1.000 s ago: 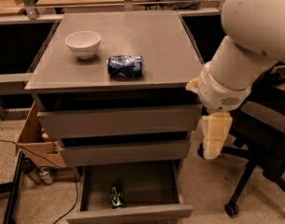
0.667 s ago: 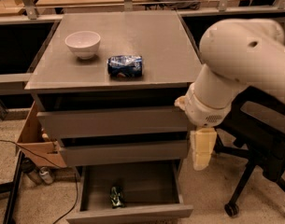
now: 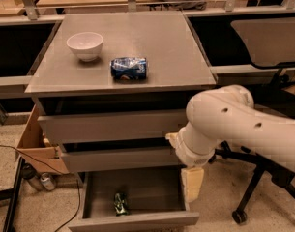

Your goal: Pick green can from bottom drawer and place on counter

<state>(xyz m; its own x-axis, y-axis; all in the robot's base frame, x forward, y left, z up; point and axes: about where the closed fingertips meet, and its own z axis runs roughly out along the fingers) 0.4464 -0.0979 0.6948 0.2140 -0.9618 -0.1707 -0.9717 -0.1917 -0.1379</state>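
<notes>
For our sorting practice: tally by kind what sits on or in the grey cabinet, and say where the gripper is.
Cans: 2 (blue can on the counter, green can in the bottom drawer)
Bowls: 1 (white bowl)
Total: 3
The gripper hangs at the bottom drawer's right side.

White bowl [image 3: 85, 45], blue can [image 3: 129, 68] lying nearby, cardboard box [image 3: 36, 148], perhaps bottles [image 3: 40, 179] on floor

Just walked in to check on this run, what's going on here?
A robot arm reaches in from the right, its gripper hanging at the right side of the open bottom drawer. The green can sits in that drawer, apart from the gripper, not yet picked. On the counter above are a white bowl and a blue can lying on its side.
</notes>
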